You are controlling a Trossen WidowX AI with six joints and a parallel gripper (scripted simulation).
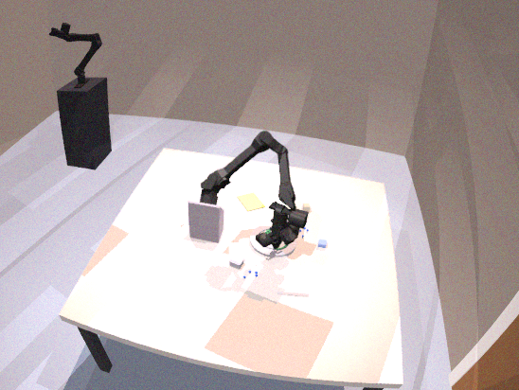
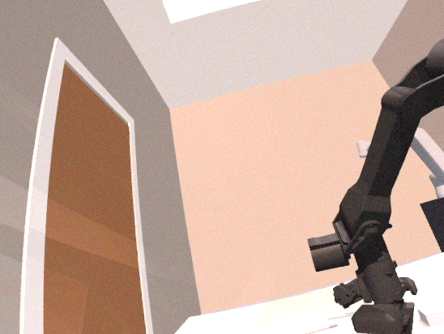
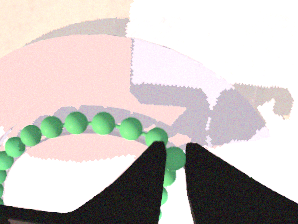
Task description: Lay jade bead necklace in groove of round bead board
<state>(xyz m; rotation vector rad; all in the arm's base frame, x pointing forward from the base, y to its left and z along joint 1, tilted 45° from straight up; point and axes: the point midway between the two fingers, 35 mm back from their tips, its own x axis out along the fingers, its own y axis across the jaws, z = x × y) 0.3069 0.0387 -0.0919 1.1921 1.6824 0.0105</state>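
The jade bead necklace [image 1: 282, 247] [image 3: 102, 123], a string of round green beads, curves in an arc over the round bead board [image 1: 256, 246] [image 3: 50, 65], a pale disc. My gripper [image 3: 173, 152] is shut on one bead at the right of the arc in the wrist view. Beads run left from there in a curve, and a few more show below, partly behind the left finger. In the top view the gripper stands over the board and hides much of it. The exterior view cuts off the fingertips. Whether the beads sit in the groove I cannot tell.
A grey upright panel [image 1: 205, 221] stands left of the board and a yellow sheet [image 1: 251, 202] lies behind it. A blue cube [image 1: 322, 243] and a tan block [image 1: 306, 207] are to the right. A grey block [image 1: 236, 262], small blue dots and a thin stick [image 1: 294, 294] lie in front.
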